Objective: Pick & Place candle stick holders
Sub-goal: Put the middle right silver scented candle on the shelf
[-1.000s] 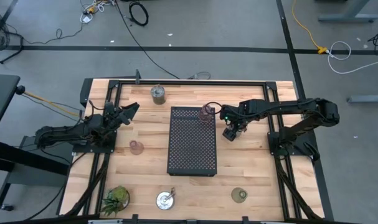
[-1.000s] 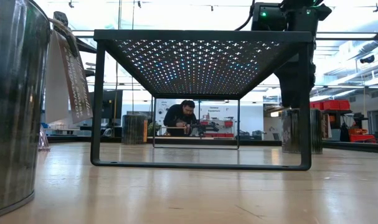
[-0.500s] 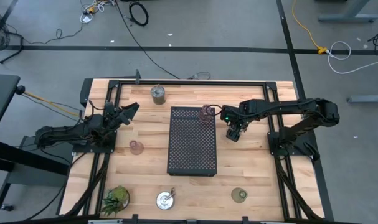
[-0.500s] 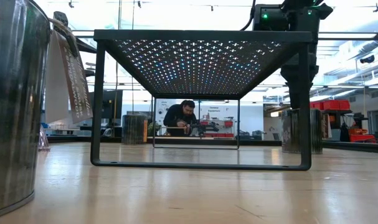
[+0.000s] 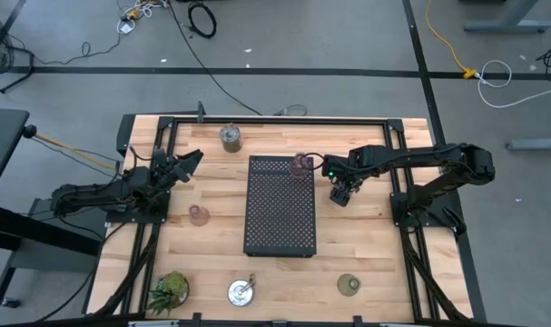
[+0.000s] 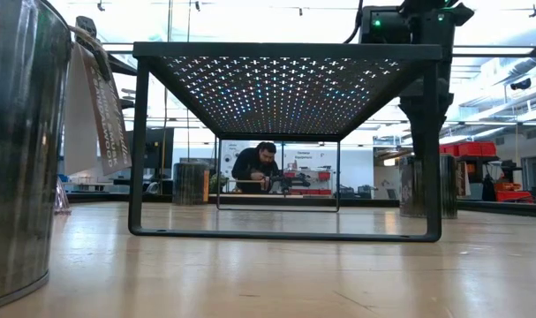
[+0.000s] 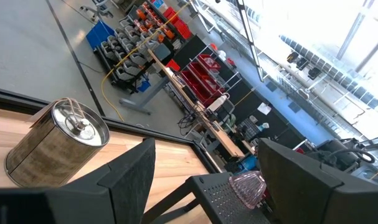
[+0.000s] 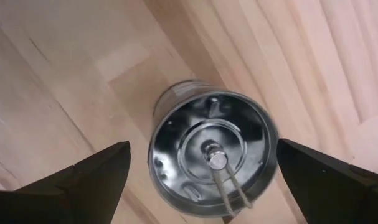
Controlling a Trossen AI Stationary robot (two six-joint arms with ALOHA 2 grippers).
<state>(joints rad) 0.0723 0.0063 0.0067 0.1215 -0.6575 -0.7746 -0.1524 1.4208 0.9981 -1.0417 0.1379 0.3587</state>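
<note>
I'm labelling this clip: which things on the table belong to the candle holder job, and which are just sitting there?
Job:
- metal holder under the open right hand
- metal holder, far edge
- metal holder, near edge
- pink holder on the tray's far corner
- pink holder on the table
- green holder
- black tray

Lying about:
- spiky plant
- left hand, waiting

No text, label, brand, number or sign can be read anywhere. A paper tag (image 6: 100, 106) hangs on the round silvery metal holder (image 6: 16, 150) beside the black perforated metal tray (image 6: 285, 66), its print illegible.
</note>
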